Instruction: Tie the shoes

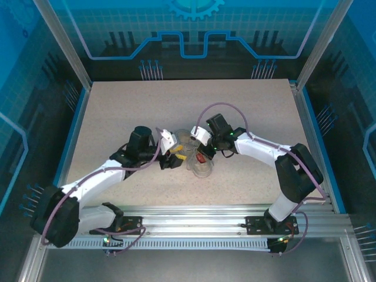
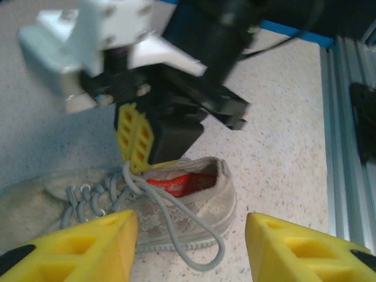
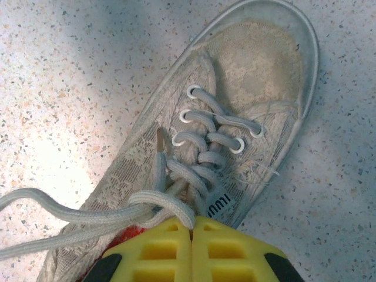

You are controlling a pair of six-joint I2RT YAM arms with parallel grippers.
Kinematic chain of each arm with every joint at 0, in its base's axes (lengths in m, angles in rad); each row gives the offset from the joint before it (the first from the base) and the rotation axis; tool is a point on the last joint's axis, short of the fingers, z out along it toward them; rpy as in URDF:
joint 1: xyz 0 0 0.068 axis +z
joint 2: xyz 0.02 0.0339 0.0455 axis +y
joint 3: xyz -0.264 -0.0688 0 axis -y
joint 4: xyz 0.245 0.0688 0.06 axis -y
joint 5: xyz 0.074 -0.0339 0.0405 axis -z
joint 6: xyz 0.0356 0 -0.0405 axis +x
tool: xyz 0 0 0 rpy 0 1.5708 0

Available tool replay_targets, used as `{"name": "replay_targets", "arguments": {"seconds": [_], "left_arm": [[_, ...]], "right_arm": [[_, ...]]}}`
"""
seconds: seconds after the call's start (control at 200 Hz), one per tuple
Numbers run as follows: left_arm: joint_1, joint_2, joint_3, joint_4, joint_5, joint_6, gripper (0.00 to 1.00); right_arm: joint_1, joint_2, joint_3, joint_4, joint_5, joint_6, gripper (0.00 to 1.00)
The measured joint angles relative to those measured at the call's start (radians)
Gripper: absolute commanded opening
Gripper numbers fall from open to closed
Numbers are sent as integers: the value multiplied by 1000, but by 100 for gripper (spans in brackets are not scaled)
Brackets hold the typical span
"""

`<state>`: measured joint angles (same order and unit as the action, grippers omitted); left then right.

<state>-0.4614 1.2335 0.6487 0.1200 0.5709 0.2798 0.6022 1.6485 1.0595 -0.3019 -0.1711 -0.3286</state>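
The whitish-grey sneaker (image 1: 202, 169) lies on the table between both arms, heel toward the near rail. Its red patch (image 2: 179, 183) shows inside the opening. In the right wrist view my right gripper (image 3: 192, 232) is shut on a white lace (image 3: 167, 205) just above the tongue of the shoe (image 3: 247, 106). The same gripper (image 2: 136, 141) holds the lace up over the shoe (image 2: 205, 205) in the left wrist view. My left gripper (image 2: 191, 247) stands open beside the shoe's side, and a lace loop (image 2: 202, 252) hangs down the sole between its fingers without touching them.
The speckled tabletop (image 1: 117, 111) has free room all around the shoe. A metal rail (image 1: 194, 214) runs along the near edge, and blue-lit walls with frame posts (image 1: 64, 47) close in the sides and back.
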Motion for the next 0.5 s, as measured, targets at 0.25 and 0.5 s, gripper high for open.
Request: {"name": "replay_targets", "arguments": {"seconds": [0.25, 0.5], "left_arm": [[-72, 249, 52, 186, -121, -225, 56], [-90, 351, 52, 335, -148, -256, 47]], "right_arm": [[-1, -14, 0, 5, -13, 38, 0], [-16, -16, -8, 4, -23, 53, 0]]}}
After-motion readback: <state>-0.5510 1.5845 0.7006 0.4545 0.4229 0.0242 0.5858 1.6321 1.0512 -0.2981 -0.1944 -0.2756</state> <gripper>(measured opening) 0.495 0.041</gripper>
